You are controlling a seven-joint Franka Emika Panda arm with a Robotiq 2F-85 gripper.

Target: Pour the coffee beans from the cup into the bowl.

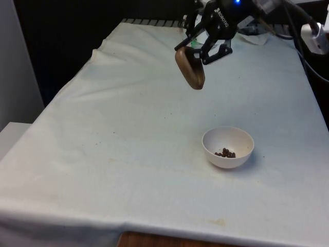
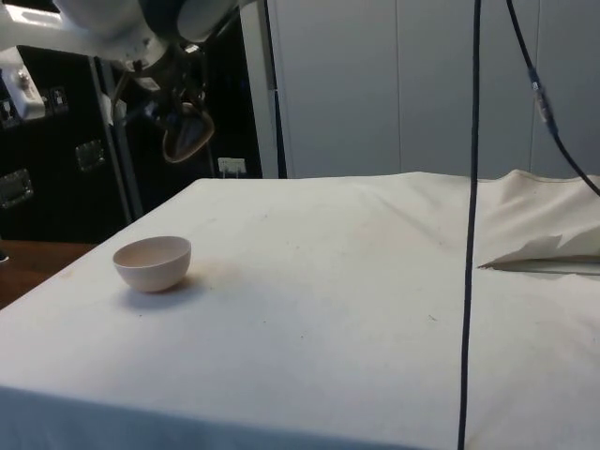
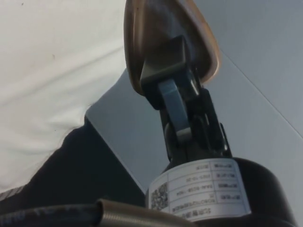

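My gripper (image 1: 198,51) is shut on the rim of a brown cup (image 1: 189,68), held tilted on its side well above the table. In the side view the cup (image 2: 187,134) hangs under the gripper (image 2: 183,105), above and a little behind the bowl. The wrist view has one finger (image 3: 168,71) inside the cup (image 3: 137,42), whose mouth looks empty. A white bowl (image 1: 227,147) stands on the cloth towards the front view's right, with several dark coffee beans (image 1: 225,153) in its bottom. In the side view the bowl (image 2: 153,262) sits near the table's edge.
The white cloth (image 1: 128,128) covers the whole table, with a raised fold (image 2: 534,248) at one side. Black cables (image 2: 471,187) hang down in front of the side camera. Crumpled cloth and cables (image 1: 254,31) lie at the far end by the robot.
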